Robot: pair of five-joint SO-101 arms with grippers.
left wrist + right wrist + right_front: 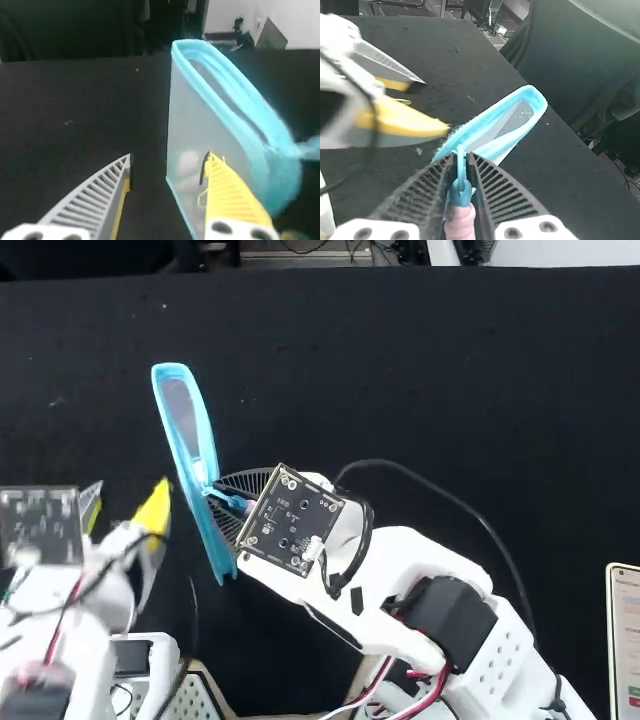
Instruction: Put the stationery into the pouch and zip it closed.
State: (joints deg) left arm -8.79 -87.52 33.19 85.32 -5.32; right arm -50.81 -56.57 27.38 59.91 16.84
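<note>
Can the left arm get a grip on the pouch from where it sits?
Probably yes. The left gripper is open right beside the pouch, with nothing between. The right gripper pinches the zipper pull from the pouch's other side, so it should not block.

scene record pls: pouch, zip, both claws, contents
pouch: blue pouch, hanging by its zip pull above the black table
zip: looks open along the top
right claw: shut on the zip pull
left claw: open, at the pouch's near end, yellow finger just short of its side
contents: cannot tell
</note>
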